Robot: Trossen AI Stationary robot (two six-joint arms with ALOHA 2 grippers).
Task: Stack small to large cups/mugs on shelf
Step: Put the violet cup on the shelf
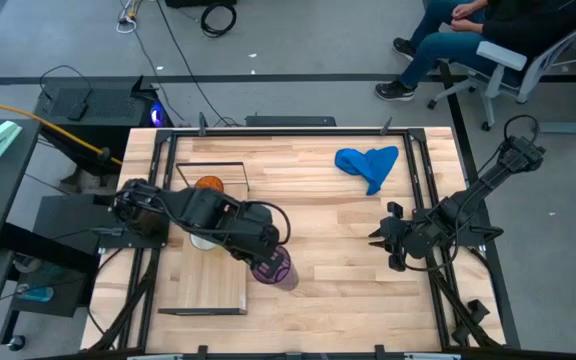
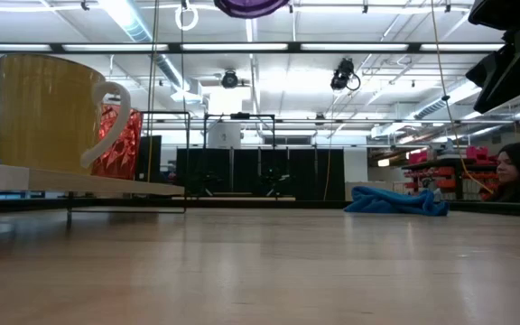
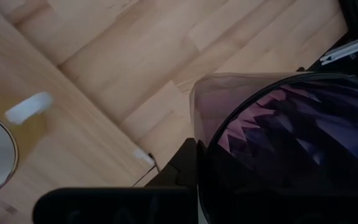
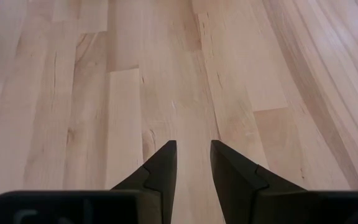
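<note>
My left gripper [image 1: 264, 258] is shut on the purple cup [image 1: 273, 270], just past the shelf's right edge. In the low view the cup [image 2: 251, 7] hangs high above the tabletop. The yellow mug [image 1: 202, 241] stands on the shelf [image 1: 208, 290], partly under my left arm. The orange cup [image 1: 209, 184] stands on the shelf behind it, toward the far edge. In the low view the mug [image 2: 48, 113] stands in front of the orange cup [image 2: 120, 140]. My right gripper [image 4: 193, 149] hovers over bare planks at the table's right, open by a narrow gap. My left gripper holds the purple cup by its wall near the rim [image 3: 197, 134]. One dark finger [image 3: 185, 168] lies against the outside of the wall; the cup hides the other finger. The cup is lifted clear of table and shelf.
A crumpled blue cloth [image 1: 368, 166] lies on the planks toward the far right. The shelf's dark metal frame [image 1: 211, 163] rises at its far end. A person sits on a chair [image 1: 488, 50] beyond the table's far edge. Bare planks lie between the two grippers.
</note>
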